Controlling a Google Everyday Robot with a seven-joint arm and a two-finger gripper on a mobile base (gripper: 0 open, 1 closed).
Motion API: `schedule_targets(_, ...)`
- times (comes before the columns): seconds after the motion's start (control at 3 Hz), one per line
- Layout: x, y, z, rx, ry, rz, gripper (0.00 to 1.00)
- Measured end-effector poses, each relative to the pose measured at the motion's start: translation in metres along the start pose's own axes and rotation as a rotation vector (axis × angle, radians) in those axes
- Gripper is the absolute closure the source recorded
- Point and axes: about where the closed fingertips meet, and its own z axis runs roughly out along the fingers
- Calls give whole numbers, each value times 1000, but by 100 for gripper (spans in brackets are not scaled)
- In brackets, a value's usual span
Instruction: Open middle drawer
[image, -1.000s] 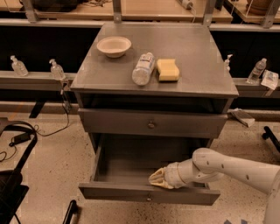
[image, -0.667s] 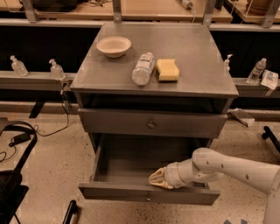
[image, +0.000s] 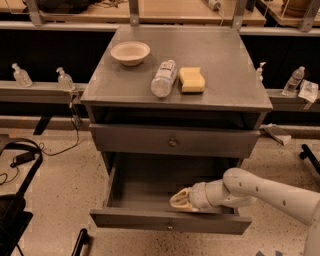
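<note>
Camera view: a grey cabinet (image: 230, 75), with one robot arm (image: 270, 192) reaching in from 4 o'clock.
Middle drawer: the middle drawer (image: 135, 219) stands pulled well out beneath the shut upper drawer (image: 130, 140).
Gripper: the gripper (image: 179, 199) sits inside the drawer's tray, just behind the front panel and slightly right of centre.
Grip: whether it is open or closed cannot be told here.
Key relation: the front panel lies at 6 o'clock from the gripper, with its long axis running 9 to 3. Its knob (image: 170, 227) is near, at about 7 o'clock.
Judgement: the opening looks all but done, and any further pull would run toward 6 o'clock.
Cabinet top: a bowl (image: 130, 52), a bottle (image: 164, 78) and a sponge (image: 192, 79) lie at 12 o'clock, well apart from the gripper.
</note>
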Motion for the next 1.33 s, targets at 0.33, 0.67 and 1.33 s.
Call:
schedule_targets(0.33, -3, -43, -9, 78, -83, 47, 62)
schedule_targets(0.67, -4, -41, -7, 73, -85, 46, 38)
schedule_targets(1.33, -6, -40, -3, 66, -88, 45, 0)
